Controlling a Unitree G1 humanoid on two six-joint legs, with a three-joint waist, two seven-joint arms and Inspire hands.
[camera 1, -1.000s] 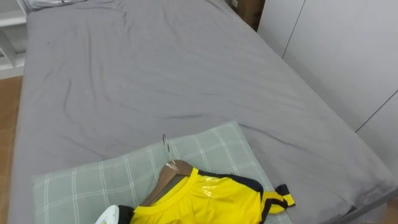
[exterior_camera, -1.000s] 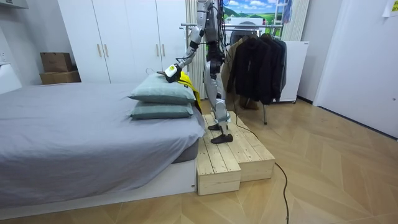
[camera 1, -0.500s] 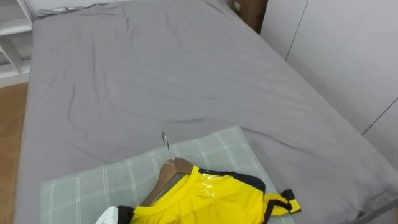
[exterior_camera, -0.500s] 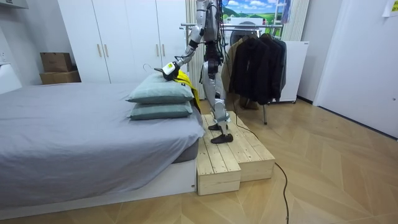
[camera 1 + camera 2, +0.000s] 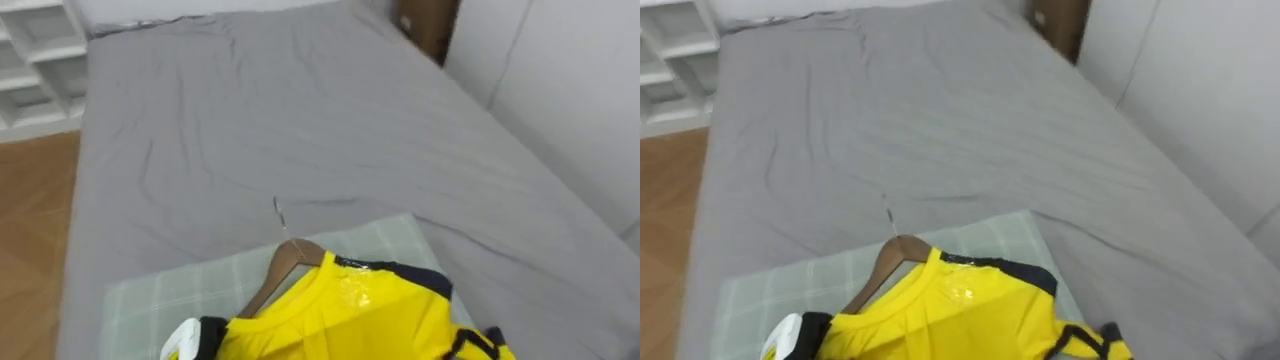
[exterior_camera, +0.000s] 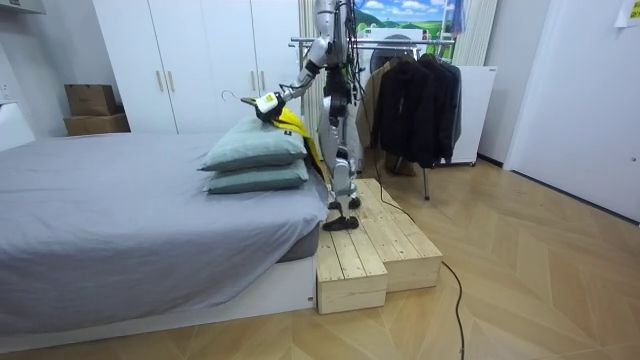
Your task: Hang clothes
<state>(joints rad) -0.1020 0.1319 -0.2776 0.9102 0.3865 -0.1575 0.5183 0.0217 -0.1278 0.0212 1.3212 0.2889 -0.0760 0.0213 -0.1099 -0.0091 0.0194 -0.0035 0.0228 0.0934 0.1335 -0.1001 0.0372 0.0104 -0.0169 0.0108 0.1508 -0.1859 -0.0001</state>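
Holding yellow shirt (image 5: 350,320) on wooden hanger (image 5: 270,280) just above the pillows (image 6: 255,150), left hand (image 5: 182,338) at its shoulder, grip cannot be told; pickup step, next likely needs turning to hook the rack (image 6: 420,42) behind.

The bottom edge cuts off most of my left hand (image 5: 186,341) (just a sliver shows). The yellow jersey (image 5: 340,315) runs off that same edge and covers one arm of the wooden hanger (image 5: 275,277); the checked pillow (image 5: 150,300) beneath is cropped there too.
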